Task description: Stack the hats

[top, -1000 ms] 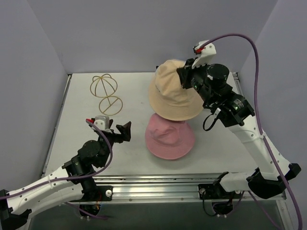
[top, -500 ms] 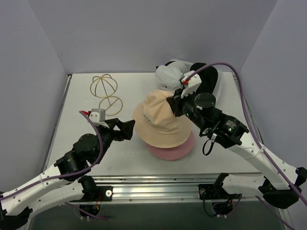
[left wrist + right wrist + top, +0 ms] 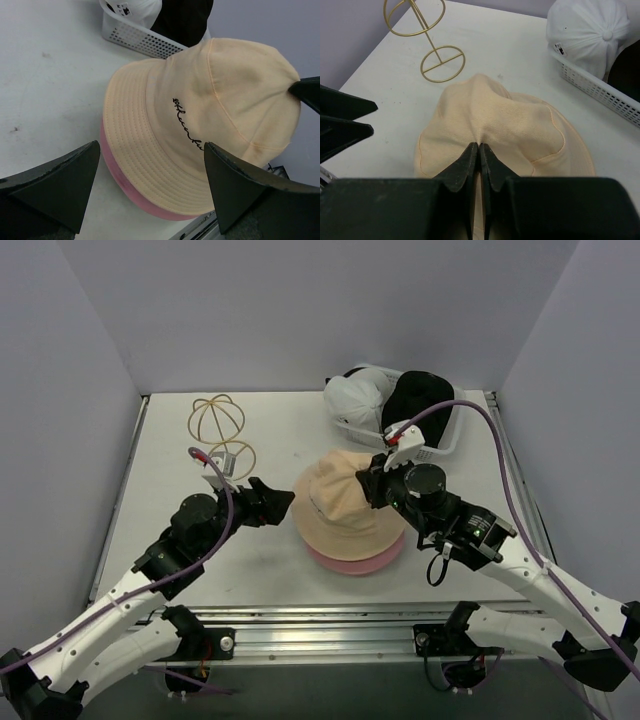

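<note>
A tan bucket hat (image 3: 340, 510) lies over a pink bucket hat (image 3: 352, 562), whose brim shows along the near edge (image 3: 116, 170). My right gripper (image 3: 479, 148) is shut on a pinch of the tan hat's crown (image 3: 510, 120); in the top view it sits at the crown's right side (image 3: 372, 487). My left gripper (image 3: 272, 502) stands open just left of the tan hat's brim (image 3: 145, 150), touching nothing. A white cap (image 3: 352, 397) and a black cap (image 3: 418, 400) rest in a white mesh basket at the back right.
The white mesh basket (image 3: 440, 445) stands at the back right, its wall also in the left wrist view (image 3: 140, 37). A gold wire dome frame (image 3: 217, 418) with a ring foot (image 3: 232, 458) stands at the back left (image 3: 417, 15). Walls close in on three sides.
My right gripper has carried the tan hat from the back down and forward onto the pink hat. My left gripper has moved right toward the hats, still open.
</note>
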Controlling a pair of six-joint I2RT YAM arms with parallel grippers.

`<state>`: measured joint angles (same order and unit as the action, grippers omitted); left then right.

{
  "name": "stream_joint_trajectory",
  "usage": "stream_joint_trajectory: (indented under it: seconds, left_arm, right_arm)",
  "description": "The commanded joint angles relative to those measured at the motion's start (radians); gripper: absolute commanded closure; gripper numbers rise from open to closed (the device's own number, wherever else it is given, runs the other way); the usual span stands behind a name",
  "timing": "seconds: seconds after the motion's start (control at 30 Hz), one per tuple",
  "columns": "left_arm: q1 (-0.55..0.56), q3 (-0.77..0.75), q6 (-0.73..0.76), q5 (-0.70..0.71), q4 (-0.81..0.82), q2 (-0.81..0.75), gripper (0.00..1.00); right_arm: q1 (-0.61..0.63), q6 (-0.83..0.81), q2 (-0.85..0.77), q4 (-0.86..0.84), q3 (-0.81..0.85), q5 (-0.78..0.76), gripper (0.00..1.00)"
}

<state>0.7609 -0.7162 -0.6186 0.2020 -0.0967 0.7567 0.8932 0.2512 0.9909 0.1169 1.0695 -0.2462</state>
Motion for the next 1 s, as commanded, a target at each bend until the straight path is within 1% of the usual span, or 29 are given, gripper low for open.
stream_joint_trajectory:
  seconds: [0.0, 0.03, 0.07, 0.13, 0.17, 0.27, 0.33, 0.4, 0.43, 0.47, 0.53, 0.57, 0.63, 0.67, 0.7, 0.73, 0.77, 0.8, 0.9, 0.93, 0.97]
  left_arm:
    - [-0.041, 0.023, -0.05, -0.189, 0.141, 0.044, 0.06]
    - [-0.044, 0.029, -0.05, -0.194, 0.149, 0.053, 0.06]
    - [-0.052, 0.032, -0.052, -0.196, 0.163, 0.062, 0.06]
    - [-0.055, 0.046, -0.049, -0.197, 0.178, 0.087, 0.06]
    - [-0.061, 0.052, -0.047, -0.197, 0.19, 0.093, 0.06]
    - [-0.075, 0.067, -0.046, -0.202, 0.219, 0.119, 0.06]
    - [-0.087, 0.073, -0.046, -0.202, 0.227, 0.138, 0.05]
    - [-0.103, 0.087, -0.049, -0.231, 0.242, 0.145, 0.05]
    - [-0.109, 0.093, -0.05, -0.237, 0.252, 0.145, 0.05]
    - [-0.115, 0.099, -0.05, -0.249, 0.268, 0.145, 0.05]
    - [-0.139, 0.115, -0.056, -0.268, 0.285, 0.142, 0.05]
    - [-0.149, 0.119, -0.058, -0.295, 0.302, 0.148, 0.05]
    - [-0.182, 0.135, -0.075, -0.338, 0.331, 0.158, 0.05]
    - [-0.198, 0.141, -0.082, -0.367, 0.371, 0.165, 0.04]
    - [-0.213, 0.146, -0.095, -0.433, 0.394, 0.187, 0.05]
    - [-0.228, 0.158, -0.101, -0.472, 0.42, 0.197, 0.04]
    - [-0.256, 0.165, -0.108, -0.51, 0.484, 0.207, 0.04]
    - [-0.267, 0.17, -0.122, -0.562, 0.505, 0.231, 0.03]
    - [-0.288, 0.173, -0.13, -0.601, 0.54, 0.271, 0.01]
    - [-0.288, 0.176, -0.127, -0.611, 0.546, 0.277, 0.0]
    - [-0.288, 0.178, -0.122, -0.616, 0.548, 0.286, 0.0]
  right_arm:
    - [0.009, 0.025, -0.035, -0.048, 0.01, -0.05, 0.95]
    - [0.009, 0.028, -0.037, -0.04, 0.013, -0.054, 0.9]
    - [0.007, 0.034, -0.037, -0.037, 0.015, -0.06, 0.79]
    - [0.007, 0.062, -0.051, -0.045, 0.015, -0.077, 0.65]
    - [0.006, 0.072, -0.054, -0.048, 0.017, -0.087, 0.55]
    - [0.0, 0.112, -0.06, -0.046, 0.032, -0.12, 0.46]
    - [-0.028, 0.147, -0.048, -0.03, 0.053, -0.142, 0.43]
    - [-0.072, 0.18, -0.037, -0.022, 0.066, -0.122, 0.41]
    - [-0.106, 0.189, -0.035, -0.023, 0.075, -0.093, 0.4]
    - [-0.184, 0.197, -0.035, -0.028, 0.079, -0.021, 0.4]
    - [-0.258, 0.21, -0.031, -0.034, 0.093, 0.034, 0.39]
    - [-0.323, 0.214, -0.014, -0.028, 0.115, 0.08, 0.38]
    - [-0.391, 0.218, 0.008, -0.005, 0.132, 0.143, 0.37]
    - [-0.427, 0.229, 0.017, 0.0, 0.124, 0.18, 0.31]
    - [-0.497, 0.241, 0.025, -0.003, 0.107, 0.262, 0.27]
    - [-0.532, 0.253, 0.019, -0.023, 0.081, 0.307, 0.25]
    - [-0.565, 0.275, 0.009, -0.035, 0.055, 0.343, 0.21]
    - [-0.62, 0.29, -0.015, -0.051, -0.009, 0.369, 0.2]
    - [-0.7, 0.344, -0.057, -0.143, -0.098, 0.485, 0.21]
    - [-0.75, 0.356, -0.058, -0.178, -0.147, 0.555, 0.23]
    - [-0.775, 0.379, -0.06, -0.2, -0.175, 0.588, 0.25]
